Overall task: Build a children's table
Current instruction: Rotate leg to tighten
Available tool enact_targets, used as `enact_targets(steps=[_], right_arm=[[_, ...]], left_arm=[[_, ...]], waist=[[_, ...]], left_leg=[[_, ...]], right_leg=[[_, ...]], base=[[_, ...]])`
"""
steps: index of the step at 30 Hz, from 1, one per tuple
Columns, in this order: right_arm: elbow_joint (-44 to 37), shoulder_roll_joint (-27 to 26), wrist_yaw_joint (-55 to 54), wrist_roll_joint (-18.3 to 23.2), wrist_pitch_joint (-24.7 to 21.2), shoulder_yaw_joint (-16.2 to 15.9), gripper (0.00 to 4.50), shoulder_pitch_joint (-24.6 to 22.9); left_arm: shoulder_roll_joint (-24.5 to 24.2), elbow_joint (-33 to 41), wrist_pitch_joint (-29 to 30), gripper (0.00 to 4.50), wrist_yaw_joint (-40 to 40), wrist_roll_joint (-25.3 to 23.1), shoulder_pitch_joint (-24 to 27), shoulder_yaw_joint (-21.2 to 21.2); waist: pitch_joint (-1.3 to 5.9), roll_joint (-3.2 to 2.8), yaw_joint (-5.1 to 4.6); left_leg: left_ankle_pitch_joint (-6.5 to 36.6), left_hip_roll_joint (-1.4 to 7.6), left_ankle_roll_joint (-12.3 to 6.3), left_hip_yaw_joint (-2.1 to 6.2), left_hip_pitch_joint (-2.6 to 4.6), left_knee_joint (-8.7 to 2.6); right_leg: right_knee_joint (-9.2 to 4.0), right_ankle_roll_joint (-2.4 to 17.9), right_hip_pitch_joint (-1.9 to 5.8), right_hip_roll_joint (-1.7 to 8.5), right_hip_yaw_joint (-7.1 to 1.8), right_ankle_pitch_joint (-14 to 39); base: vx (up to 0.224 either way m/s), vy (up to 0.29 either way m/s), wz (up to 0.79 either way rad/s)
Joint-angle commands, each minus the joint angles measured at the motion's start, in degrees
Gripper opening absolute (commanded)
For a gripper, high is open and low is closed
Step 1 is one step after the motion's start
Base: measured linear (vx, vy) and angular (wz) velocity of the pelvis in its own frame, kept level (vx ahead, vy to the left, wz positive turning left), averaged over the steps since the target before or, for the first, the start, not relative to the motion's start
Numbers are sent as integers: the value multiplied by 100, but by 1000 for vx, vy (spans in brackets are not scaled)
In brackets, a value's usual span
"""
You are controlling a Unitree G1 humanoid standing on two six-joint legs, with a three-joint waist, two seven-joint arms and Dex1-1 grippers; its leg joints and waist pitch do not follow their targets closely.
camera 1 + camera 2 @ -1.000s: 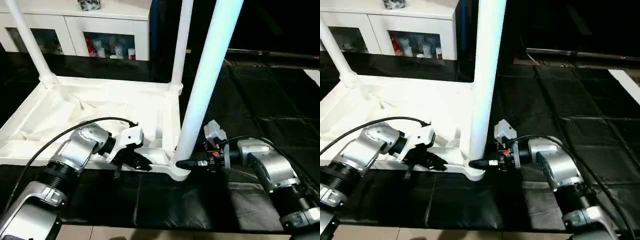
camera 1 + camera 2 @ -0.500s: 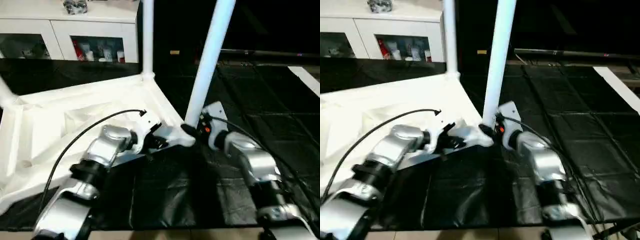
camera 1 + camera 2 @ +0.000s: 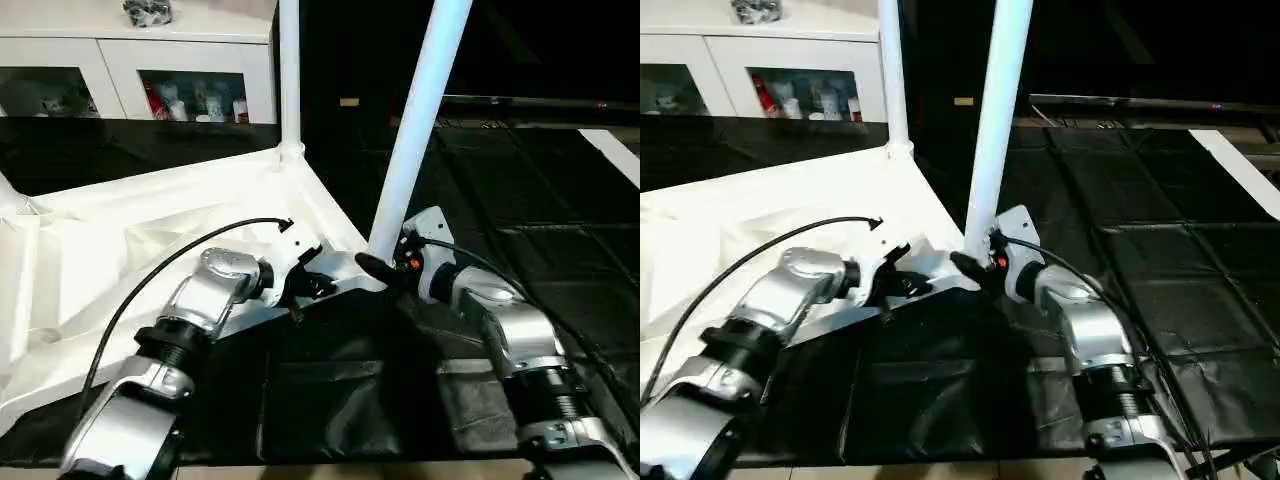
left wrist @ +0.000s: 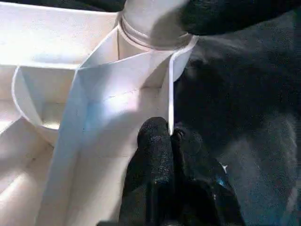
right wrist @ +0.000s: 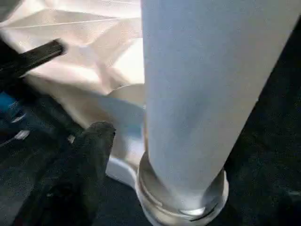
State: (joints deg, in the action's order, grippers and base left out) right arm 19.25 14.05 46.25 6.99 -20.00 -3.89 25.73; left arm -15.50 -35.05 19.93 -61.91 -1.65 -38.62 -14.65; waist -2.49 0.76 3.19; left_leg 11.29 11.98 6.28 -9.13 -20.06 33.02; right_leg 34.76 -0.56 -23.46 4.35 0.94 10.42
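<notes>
Three legs: seated in the tabletop point(image 3: 150, 240) corner sockets, tops cut off.
Tabletop: upside down on black mat point(image 3: 560, 260), left part cropped.
Left gripper point(image 3: 318, 284): pinched on near rim.
Right gripper point(image 3: 372, 266): at near leg point(image 3: 415, 130) base; spread unclear.

There was one white tabletop point(image 3: 120, 240), lying upside down. Three white legs point(image 3: 418, 120) stood up from its corners. There were two silver robot arms point(image 3: 195, 310), and each one had one black claw. One white cabinet point(image 3: 150, 65) stood behind.
</notes>
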Motion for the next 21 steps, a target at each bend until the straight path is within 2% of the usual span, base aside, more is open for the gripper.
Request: enact_targets(steps=[1,2,5,6,7,9,11,12,14,17,18,21], right_arm=[[-48,61,883,242,139,-501,402,-92],[-24,228,1143,255,246,-485,402,-68],[-21,282,1234,252,263,-462,422,-57],[44,421,1506,257,383,-451,422,2],[74,486,1637,259,442,-446,422,30],[116,637,1995,308,572,-453,422,67],[159,758,2306,424,578,-482,422,99],[206,811,2511,512,553,-525,422,125],[227,828,2611,544,540,-550,406,134],[255,844,2666,547,510,-571,384,149],[279,849,2756,572,491,-590,365,158],[327,856,2904,583,520,-636,350,163]], left_arm=[[-56,199,-252,0,-523,115,-63,-216],[-223,212,-342,0,-804,98,-62,-284],[-286,222,-383,0,-915,97,-61,-306],[-478,314,-505,0,-1295,151,-11,-359],[-568,360,-563,0,-1476,177,14,-383],[-753,494,-622,0,-1850,229,95,-458],[-891,593,-707,0,-2108,239,163,-568],[-970,652,-795,0,-2288,270,208,-636],[-997,684,-806,0,-2373,288,226,-659],[-1042,754,-876,0,-2519,306,258,-705],[-1068,792,-921,0,-2578,310,272,-731],[-1115,853,-958,0,-2651,298,293,-783]], waist=[[328,-18,13],[319,-31,19],[315,-34,19],[316,-39,26],[331,-43,39],[352,-50,53],[354,-51,66],[354,-48,102],[346,-51,143],[335,-55,194],[326,-64,200],[330,-52,199]], left_leg=[[995,8,-278,-86,-22,-359],[1032,13,-281,-83,-19,-363],[1083,26,-228,-78,-15,-376],[1075,29,-223,-84,-2,-372],[1049,37,-232,-77,2,-367],[821,42,-316,-87,-10,-341],[720,40,-368,-97,-12,-327],[642,36,-438,-107,-20,-313],[711,48,-437,-115,-12,-318],[850,58,-338,-116,-1,-327],[965,64,-282,-110,-1,-340],[1050,59,-217,-103,-6,-347]], right_leg=[[-380,1441,352,189,-108,558],[-384,1447,339,195,-109,615],[-387,1457,333,208,-109,762],[-385,1466,321,205,-112,752],[-367,1511,330,214,-112,660],[-297,1645,339,195,-102,113],[-275,1710,337,187,-94,-93],[-264,1747,344,183,-89,-196],[-272,1739,335,192,-86,-30],[-283,1693,312,202,-92,257],[-295,1663,307,207,-92,405],[-302,1601,312,207,-94,551]], base=[[0,0,0],[0,0,0],[0,0,0],[0,0,0],[0,0,0],[0,0,0],[0,0,0],[0,0,0],[0,0,0],[0,0,0],[0,0,0],[0,0,0]])
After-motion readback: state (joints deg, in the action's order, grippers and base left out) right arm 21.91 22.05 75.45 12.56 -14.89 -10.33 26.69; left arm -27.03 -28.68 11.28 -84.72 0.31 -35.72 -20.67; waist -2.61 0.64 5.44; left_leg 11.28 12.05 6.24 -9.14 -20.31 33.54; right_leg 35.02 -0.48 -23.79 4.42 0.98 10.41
